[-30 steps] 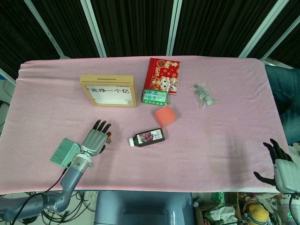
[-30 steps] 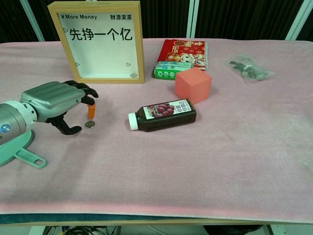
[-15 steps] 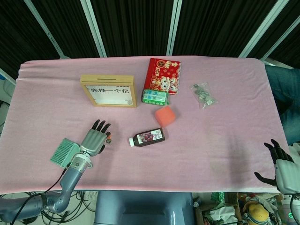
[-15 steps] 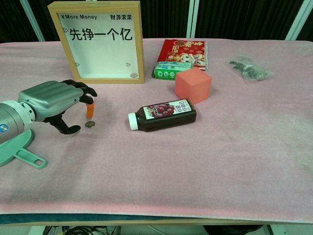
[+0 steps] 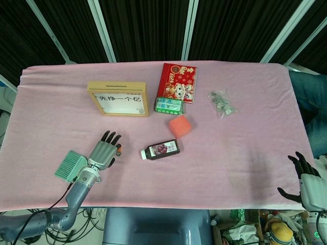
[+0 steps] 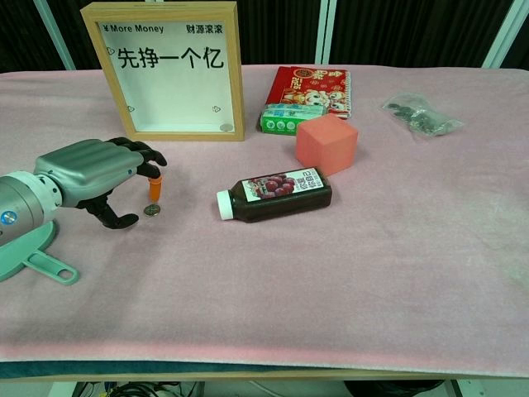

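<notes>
Silver, one coin (image 6: 151, 210) lies on the pink cloth (image 6: 347, 273) under the spread, empty left hand (image 6: 99, 178), just left of one bottle (image 6: 274, 194). Far right, the right hand (image 5: 305, 179) hangs released.

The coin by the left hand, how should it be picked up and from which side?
Judging by its pose, pinch the coin by its thin rim, from above. It lies flat on the pink cloth, so no face is exposed sideways. The left hand arches over it, fingertips apart.
</notes>
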### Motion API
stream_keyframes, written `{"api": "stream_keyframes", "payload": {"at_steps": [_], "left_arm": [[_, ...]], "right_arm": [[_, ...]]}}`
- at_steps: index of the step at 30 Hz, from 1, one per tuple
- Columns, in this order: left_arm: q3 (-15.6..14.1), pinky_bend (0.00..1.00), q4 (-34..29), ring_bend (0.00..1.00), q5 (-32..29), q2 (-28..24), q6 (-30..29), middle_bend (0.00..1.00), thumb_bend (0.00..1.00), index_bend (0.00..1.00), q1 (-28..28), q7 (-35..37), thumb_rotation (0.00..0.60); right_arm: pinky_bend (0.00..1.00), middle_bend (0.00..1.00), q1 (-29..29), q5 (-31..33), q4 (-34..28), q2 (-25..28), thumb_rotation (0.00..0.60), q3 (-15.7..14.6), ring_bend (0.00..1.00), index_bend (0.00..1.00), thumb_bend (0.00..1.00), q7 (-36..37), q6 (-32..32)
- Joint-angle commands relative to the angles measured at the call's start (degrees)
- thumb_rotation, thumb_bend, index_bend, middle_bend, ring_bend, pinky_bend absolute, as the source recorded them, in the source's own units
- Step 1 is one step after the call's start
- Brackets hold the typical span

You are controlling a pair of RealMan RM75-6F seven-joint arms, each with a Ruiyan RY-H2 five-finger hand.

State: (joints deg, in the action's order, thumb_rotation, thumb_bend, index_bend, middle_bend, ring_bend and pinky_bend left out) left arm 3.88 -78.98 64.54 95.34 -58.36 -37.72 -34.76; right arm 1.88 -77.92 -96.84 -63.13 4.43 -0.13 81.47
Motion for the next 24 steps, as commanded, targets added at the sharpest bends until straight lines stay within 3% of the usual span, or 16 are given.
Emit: {"api": "stream_keyframes", "payload": {"at_steps": [1,24], "left_arm": [[0.0,0.00,0.0,0.00,0.0,0.1,0.1,0.09,0.35,0.41,-0.1,-0.2,0.600],[0.0,0.00,1.4,0.00,-0.7,1.1,0.4,0.09,0.35,0.42,-0.1,-0.9,0.600]], "right_arm": [[0.20,0.02,0.0,0.0,0.0,0.0,0.600,0.0,0.13,0.14,0.07,0.1,0.0],[0.20,0.02,0.0,-0.1,0.1,0.0,0.600,0.0,0.13,0.14,0.07,0.3,0.0]]}}
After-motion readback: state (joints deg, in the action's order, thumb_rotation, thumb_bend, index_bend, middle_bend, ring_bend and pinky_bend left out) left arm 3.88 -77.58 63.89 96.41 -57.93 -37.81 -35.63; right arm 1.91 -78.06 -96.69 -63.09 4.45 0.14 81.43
